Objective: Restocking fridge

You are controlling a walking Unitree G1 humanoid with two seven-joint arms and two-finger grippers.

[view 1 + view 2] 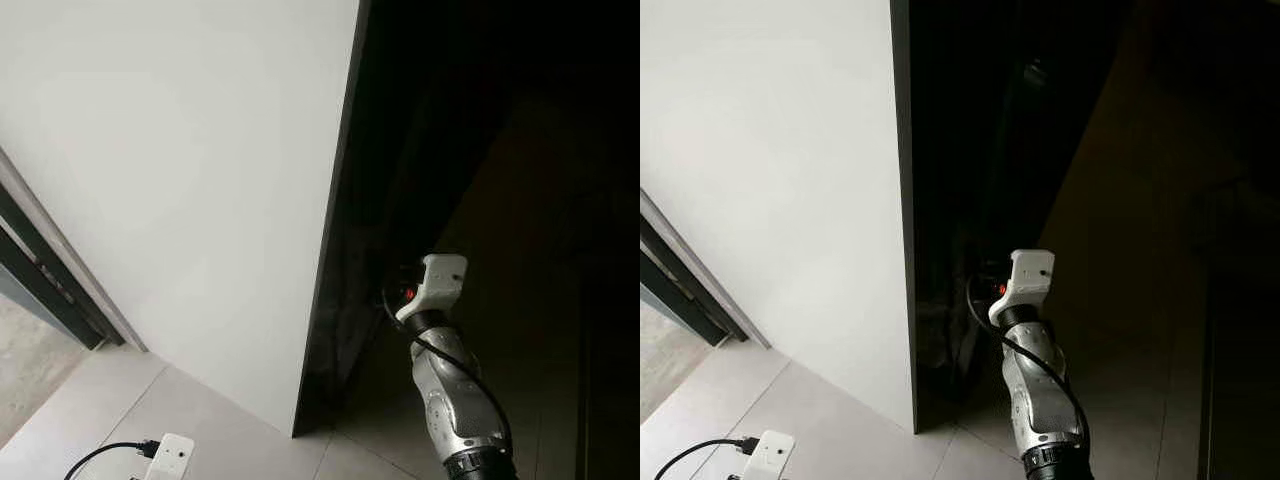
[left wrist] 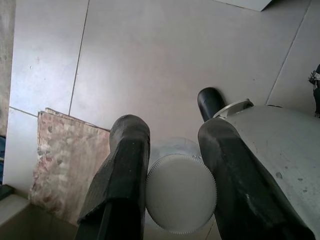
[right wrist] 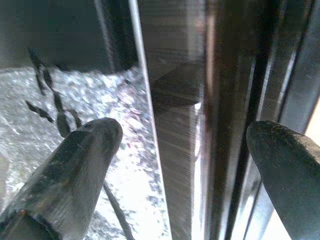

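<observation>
A tall fridge stands before me, with a white side panel (image 1: pixel 200 180) and a dark glossy front (image 1: pixel 345 290). My right arm (image 1: pixel 455 400) reaches into the shade at the front's lower part. In the right wrist view my right gripper (image 3: pixel 190 145) is open, one finger (image 3: pixel 75 165) on each side of a dark vertical door edge (image 3: pixel 175 125), with nothing held. In the left wrist view my left gripper (image 2: pixel 172 132) is shut on a clear bottle with a ribbed white cap (image 2: pixel 181 192), held low over the tiled floor.
The white camera mount of my left arm, with a black cable, is above the floor tiles at the lower left. A dark door frame (image 1: pixel 45 275) runs along the left wall. A worn patterned mat (image 2: pixel 65 165) lies on the floor below the left gripper.
</observation>
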